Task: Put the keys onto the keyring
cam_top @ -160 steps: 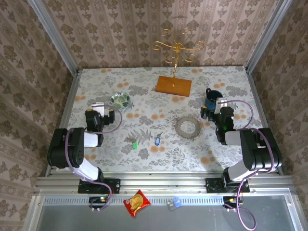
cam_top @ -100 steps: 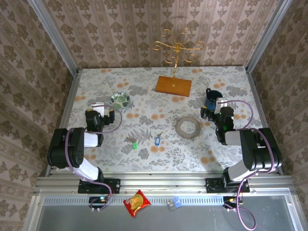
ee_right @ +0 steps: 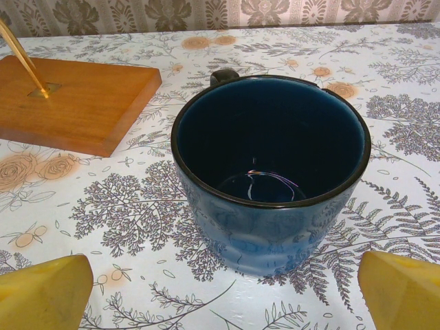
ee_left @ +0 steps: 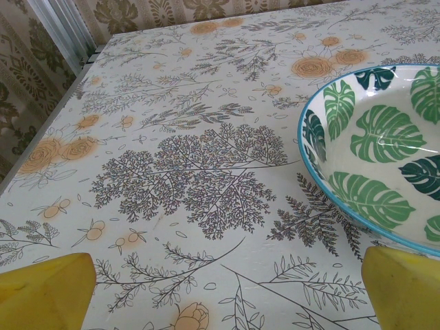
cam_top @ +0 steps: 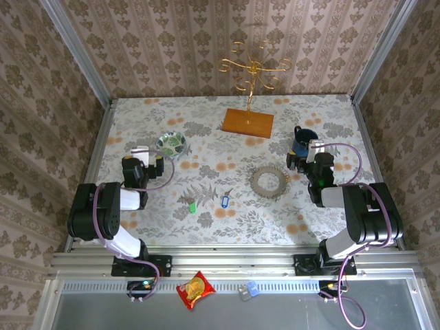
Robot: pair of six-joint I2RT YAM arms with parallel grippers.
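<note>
1. Grey metal with a toothed rim: the keyring [cam_top: 269, 181] lies flat on the tabletop [cam_top: 323, 117], right of centre, with nothing threaded on it.
2. Nothing has changed over the last moment. Both arms, both keys and the ring sit just where they did. I take that to mean the task has not really begun.
3. The green key [cam_top: 193, 205] lies near the middle, towards the near edge. The blue key [cam_top: 224, 201] is just to its right, between it and the keyring. Both lie apart from the ring and neither is touched.
4. My left tool [cam_top: 142, 152] is released, spread wide and holding nothing. It points at the leaf-patterned bowl [ee_left: 323, 172] on the far left, its yellow fingertips [ee_left: 41, 289] over bare tabletop short of the rim.
5. My right tool [cam_top: 302, 157] is equally wide and empty. It faces the dark blue mug [ee_right: 268, 206] on the right, which stands just ahead of it and looks untouched.
6. My judgement is that a tool must swing back towards the keys first. The blue key is the closer one for my right.
</note>
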